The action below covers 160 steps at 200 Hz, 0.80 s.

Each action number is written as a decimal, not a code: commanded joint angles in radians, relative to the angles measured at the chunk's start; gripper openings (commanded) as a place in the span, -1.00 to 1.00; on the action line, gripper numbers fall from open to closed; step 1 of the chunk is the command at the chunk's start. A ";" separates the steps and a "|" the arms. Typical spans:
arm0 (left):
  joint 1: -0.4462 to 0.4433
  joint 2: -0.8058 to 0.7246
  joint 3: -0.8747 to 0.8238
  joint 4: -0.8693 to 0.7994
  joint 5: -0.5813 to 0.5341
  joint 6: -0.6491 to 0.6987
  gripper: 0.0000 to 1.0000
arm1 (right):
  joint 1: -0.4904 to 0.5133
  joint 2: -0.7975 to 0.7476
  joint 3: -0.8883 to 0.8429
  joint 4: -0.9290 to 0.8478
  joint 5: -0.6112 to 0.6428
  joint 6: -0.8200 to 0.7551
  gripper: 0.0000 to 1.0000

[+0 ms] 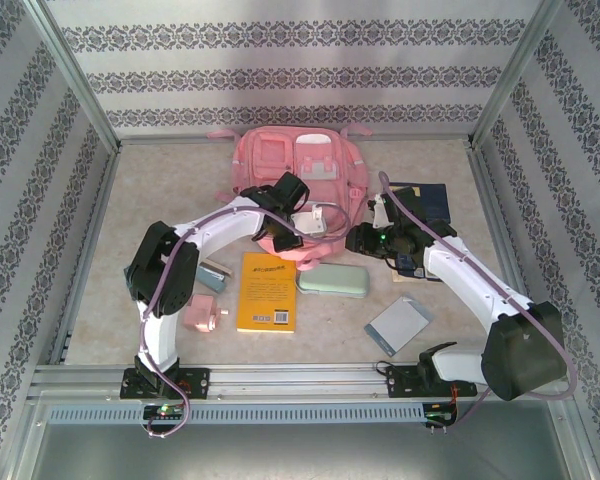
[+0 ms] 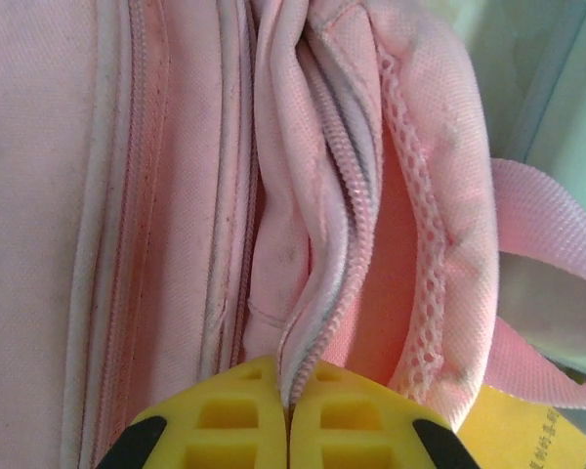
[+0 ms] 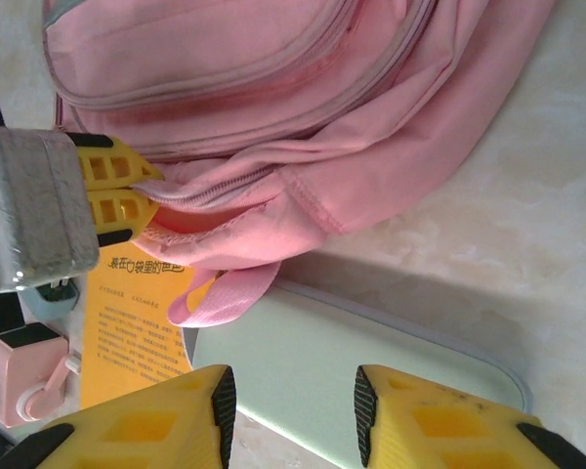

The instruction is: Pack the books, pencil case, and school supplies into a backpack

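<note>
backpack (image 1: 255, 165) lies flat at the back middle of the table (image 1: 130, 190), front pockets up, nothing packed that I can see. left gripper (image 2: 288, 391) is clamped tight on the fabric lip beside the zip at the bag's near edge; in the left wrist view the zipper tape runs straight into the closed fingertips and the seam already gapes a little above them. pencil case (image 3: 303, 342) is on the table just in front of the bag, beside the yellow book (image 3: 142, 322). right gripper (image 3: 288, 405) hovers over it, jaws part-way apart and empty; can't tell whether it touches the case yet. my read: step in hand is opening the main compartment, with the pencil case lined up as first item. next move needs the left arm to lift the lip so the mouth stands open, then the right to drop onto the case across its narrow side; present gap looks marginal for that. navy book (image 1: 425, 200) sits right of the bag, pink box (image 1: 202, 317) and teal piece (image 1: 212, 276) left of the yellow book, grey-blue pad (image 1: 398, 325) near right. writing: bold black Chinese title line plus small body text on the yellow cover, too soft to read reliably; barcode (image 1: 278, 318) at its near corner; no brand readable on the bag
</note>
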 commanded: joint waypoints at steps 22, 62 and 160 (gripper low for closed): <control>0.037 -0.075 0.061 0.024 0.078 -0.144 -1.00 | 0.006 0.000 -0.003 -0.010 0.094 0.036 -0.25; 0.087 -0.150 0.132 0.016 0.085 -0.438 -1.00 | -0.011 0.115 0.050 0.029 0.062 0.118 -0.23; 0.074 -0.149 0.279 -0.058 0.430 -0.901 -1.00 | -0.029 0.530 0.507 0.051 -0.148 0.183 -0.22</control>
